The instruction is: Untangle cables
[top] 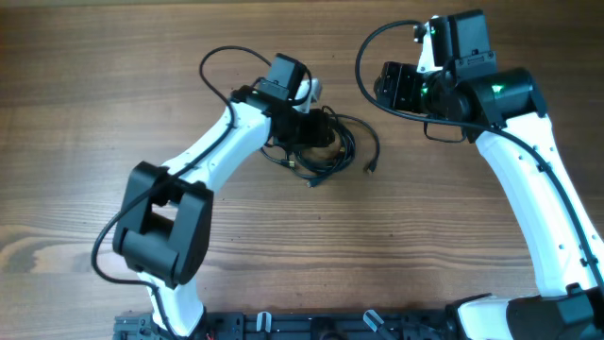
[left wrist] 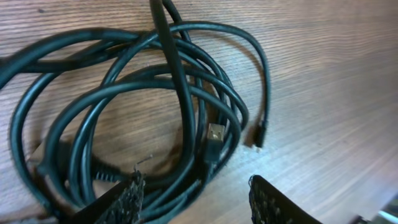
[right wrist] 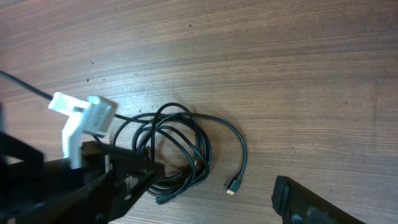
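The cables [top: 328, 151] lie as a tangled coil of thin black cords on the wooden table. One loose end with a small plug [top: 370, 170] trails to the right. In the left wrist view the coil [left wrist: 124, 93] fills the frame, with a USB plug [left wrist: 214, 134] and a small plug [left wrist: 260, 134]. My left gripper [left wrist: 199, 200] is open and low over the coil's near edge, with strands by its left finger; it also shows in the overhead view [top: 311, 125]. My right gripper [right wrist: 205, 196] is open and empty, raised to the right of the coil [right wrist: 180, 149].
The arms' own thicker black wires [top: 363, 57] loop above the left wrist [top: 215, 66] and the right wrist. The left arm [top: 203, 156] crosses the table from the front left. The right arm [top: 528, 179] stands along the right side.
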### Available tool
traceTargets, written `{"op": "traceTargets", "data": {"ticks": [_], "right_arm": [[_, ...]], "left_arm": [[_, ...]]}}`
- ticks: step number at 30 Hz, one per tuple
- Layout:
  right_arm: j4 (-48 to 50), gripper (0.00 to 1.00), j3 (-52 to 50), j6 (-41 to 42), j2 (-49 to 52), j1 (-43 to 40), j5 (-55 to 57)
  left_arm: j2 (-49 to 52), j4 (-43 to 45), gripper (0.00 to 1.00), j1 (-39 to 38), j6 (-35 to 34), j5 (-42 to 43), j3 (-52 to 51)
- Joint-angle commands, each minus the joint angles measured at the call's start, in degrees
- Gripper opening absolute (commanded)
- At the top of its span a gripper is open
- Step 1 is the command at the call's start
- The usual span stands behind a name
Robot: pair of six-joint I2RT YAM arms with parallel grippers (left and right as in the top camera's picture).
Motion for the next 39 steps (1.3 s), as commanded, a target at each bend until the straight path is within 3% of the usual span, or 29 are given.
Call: {"op": "traceTargets", "data": {"ticks": [1,4,5,6,7,10,12,15,17,23,26,28,31,35,37,39], "right_arm": [[-0.4,0.83,1.2,-0.6,-0.2,-0.1,0.7],[-0.8,0.83,1.2,-0.6,-0.2,-0.1,0.7],[-0.9,0.83,1.2,-0.6,-0.2,-0.1,0.7],[-0.9,0.83,1.2,-0.6,-0.2,-0.1,0.7],[-0.9,0.83,1.2,-0.6,-0.2,-0.1,0.7],[-0.3,0.83,0.4,-0.5,-0.2,-0.1,0.7],[0.0,0.83,-0.2,-0.5,-0.1,-0.1,0.7],[0.0,0.83,-0.7,-0.5,0.0,-0.1,0.7],[0.0,0.83,-0.7,-0.5,0.0,-0.1,0.7],[-0.1,0.83,-0.7,-0.6,0.0,-0.1,0.7],[-0.2,0.83,-0.7,-0.5,0.0,-0.1,0.7],[-0.2,0.83,-0.7,-0.6,0.0,-0.1,0.7],[0.0,0.83,-0.7,-0.6,0.0,-0.1,1.4],[0.3,0.83,-0.7,-0.6,0.0,-0.1,1.6],[0.3,0.83,-0.7,-0.6,0.0,-0.1,1.6],[0.3,0.83,-0.7,-0.5,0.0,-0.1,1.7]], "left_arm": [[3.2,4.0,0.54,-2.0,1.1,-8.9,-0.3],[4.4,6.0,0.49,-2.6,1.1,-12.6,-0.3],[5.1,5.8,0.39,-2.6,1.1,-12.7,-0.3],[5.6,5.2,0.09,-2.6,1.1,-12.7,-0.3],[5.6,4.4,0.04,-2.6,1.0,-12.7,-0.3],[3.9,2.5,0.04,-2.1,0.9,-10.6,0.5],[1.4,1.8,0.04,-0.9,0.9,-4.3,2.1],[-4.7,1.7,0.04,2.8,0.8,12.2,6.8],[-7.7,2.3,0.04,5.8,-2.9,18.5,9.4],[-9.7,9.3,0.04,12.5,-15.6,19.9,9.5],[-9.7,20.3,0.04,15.0,-33.0,19.5,9.5],[-9.9,31.3,0.04,15.6,-50.4,20.7,9.5],[-10.4,37.9,0.04,15.6,-60.0,21.9,9.5],[-11.8,40.6,0.04,15.6,-73.6,21.7,9.5],[-12.9,40.7,0.04,15.6,-87.9,21.4,9.5],[-13.7,40.7,0.04,15.3,-97.5,21.7,9.5]]}}
